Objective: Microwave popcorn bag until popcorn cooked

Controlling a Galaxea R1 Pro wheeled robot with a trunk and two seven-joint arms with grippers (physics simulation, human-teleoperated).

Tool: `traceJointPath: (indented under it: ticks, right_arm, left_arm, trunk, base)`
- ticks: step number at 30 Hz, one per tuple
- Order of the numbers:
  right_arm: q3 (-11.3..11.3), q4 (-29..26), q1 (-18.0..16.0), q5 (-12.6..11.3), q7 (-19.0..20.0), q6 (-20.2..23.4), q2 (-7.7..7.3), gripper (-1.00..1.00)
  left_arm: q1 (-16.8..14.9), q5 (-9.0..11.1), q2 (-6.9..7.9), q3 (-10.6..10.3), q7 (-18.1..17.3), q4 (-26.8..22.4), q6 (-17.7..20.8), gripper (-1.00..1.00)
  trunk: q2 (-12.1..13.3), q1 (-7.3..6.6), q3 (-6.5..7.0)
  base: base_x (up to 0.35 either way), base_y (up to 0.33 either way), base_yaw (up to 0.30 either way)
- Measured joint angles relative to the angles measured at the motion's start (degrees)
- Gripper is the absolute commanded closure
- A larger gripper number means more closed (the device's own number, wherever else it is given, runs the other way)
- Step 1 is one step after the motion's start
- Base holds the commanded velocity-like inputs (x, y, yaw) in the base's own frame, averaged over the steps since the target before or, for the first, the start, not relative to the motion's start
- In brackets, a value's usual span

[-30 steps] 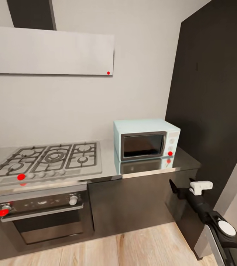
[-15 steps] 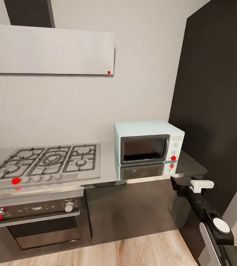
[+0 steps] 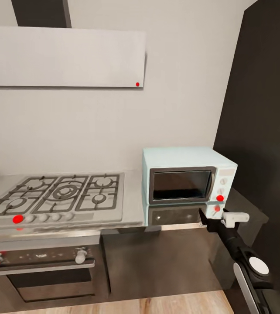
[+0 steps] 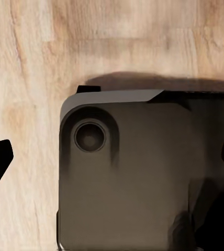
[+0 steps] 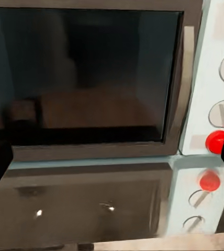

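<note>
Right gripper (image 3: 218, 216) partly covers the microwave's reflection at 5 o'clock in my head view; jaw gap unreadable there. Oven (image 3: 39, 272) cut off at 7 o'clock. In the right wrist view, the microwave's interior is dim behind dark glass; contents unreadable.

Boxy pale mint-blue microwave (image 3: 188, 180) with dark glass door shut, standing upright on the long, grey, shiny steel-like countertop (image 3: 133, 205), at its right end, back toward the pale wall, beside a tall dark panel. Two white knobs and a red dot on the control strip at the door's right. Mirrored in the glossy worktop just in front. Seen close in the right wrist view (image 5: 91, 78): dark framed window, round knobs, red dot, reflection on the countertop (image 5: 91, 204) below.
</note>
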Motion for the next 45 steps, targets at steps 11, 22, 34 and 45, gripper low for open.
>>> traceJointPath:
  ticks: [11, 22, 34, 45]
  right_arm:
    - [-0.1, 0.0, 0.0, 0.0, 0.1, -0.1, 0.0, -1.0]
    - [0.0, 0.0, 0.0, 0.1, 0.1, -0.1, -0.01, -1.0]
    - [-0.2, 0.0, 0.0, 0.4, 0.0, 1.9, -0.01, -1.0]
    - [-0.4, -0.1, -0.7, 0.4, -1.7, 9.4, -0.11, -1.0]
  left_arm:
    - [0.0, 0.0, -0.04, 0.0, 0.0, 0.1, 0.0, -1.0]
    - [0.0, 0.0, -0.26, -0.1, -0.2, -0.2, -0.2, -1.0]
    - [0.0, 0.1, -0.26, 0.0, 0.0, -0.1, 0.1, -1.0]
    - [0.0, 0.1, -0.2, 0.0, 0.0, 0.0, -0.1, -1.0]
  trunk:
    - [0.0, 0.0, 0.0]
    - [1.6, -0.85, 0.71]
    - [6.4, -3.49, 2.87]
    - [7.6, -4.18, 3.36]
  base:
    - [0.169, -0.118, 0.0]
    - [0.077, -0.036, 0.0]
    - [0.0, 0.0, 0.0]
    - [0.051, 0.0, 0.01]
